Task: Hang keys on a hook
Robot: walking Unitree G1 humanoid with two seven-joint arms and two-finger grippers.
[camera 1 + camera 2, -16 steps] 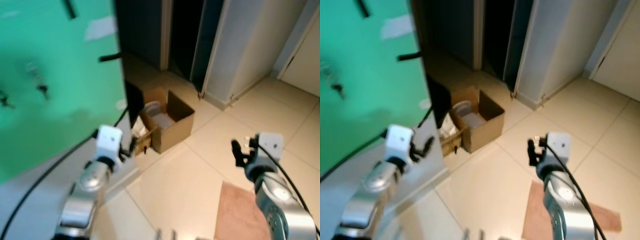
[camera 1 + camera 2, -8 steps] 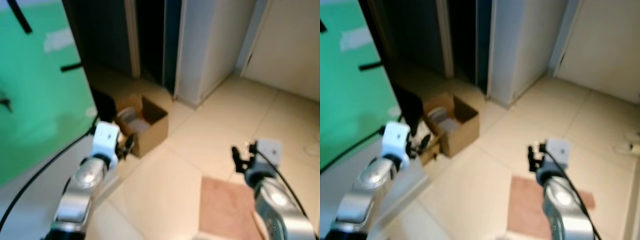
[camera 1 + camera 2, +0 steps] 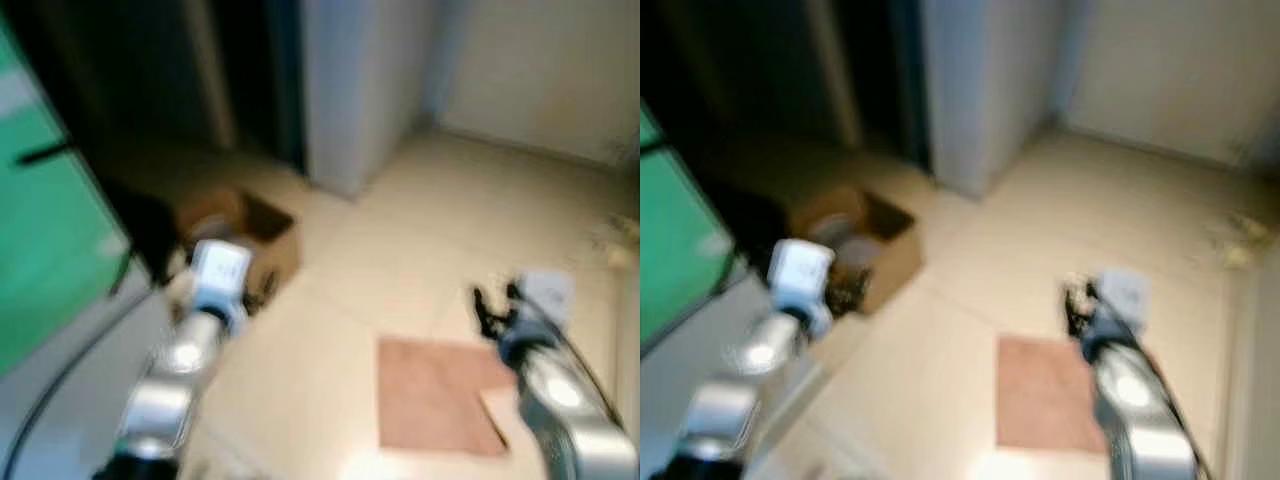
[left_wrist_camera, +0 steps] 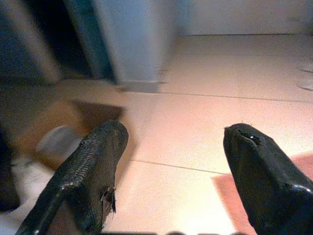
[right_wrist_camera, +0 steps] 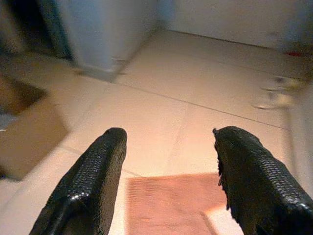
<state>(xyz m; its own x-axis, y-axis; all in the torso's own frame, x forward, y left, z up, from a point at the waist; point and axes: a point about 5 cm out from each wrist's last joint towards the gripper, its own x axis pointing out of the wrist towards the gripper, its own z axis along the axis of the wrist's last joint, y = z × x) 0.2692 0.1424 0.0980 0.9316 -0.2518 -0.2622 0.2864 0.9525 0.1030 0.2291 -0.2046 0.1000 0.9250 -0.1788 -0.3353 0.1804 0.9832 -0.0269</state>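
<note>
We hold no keys: our left two-fingered black gripper (image 4: pixel 168 161) and right one (image 5: pixel 168 169) gape empty over beige floor tiles (image 3: pixel 400 250) (blurred), so hanging looks finished or unstarted.

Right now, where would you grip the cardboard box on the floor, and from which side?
Probably the top edge of the near wall of the cardboard box, from above, with the left gripper, which is closest and has its jaws open. The box sits upright with its top open, so one jaw fits inside that thin wall, one outside. Blur hides the flaps.
</note>
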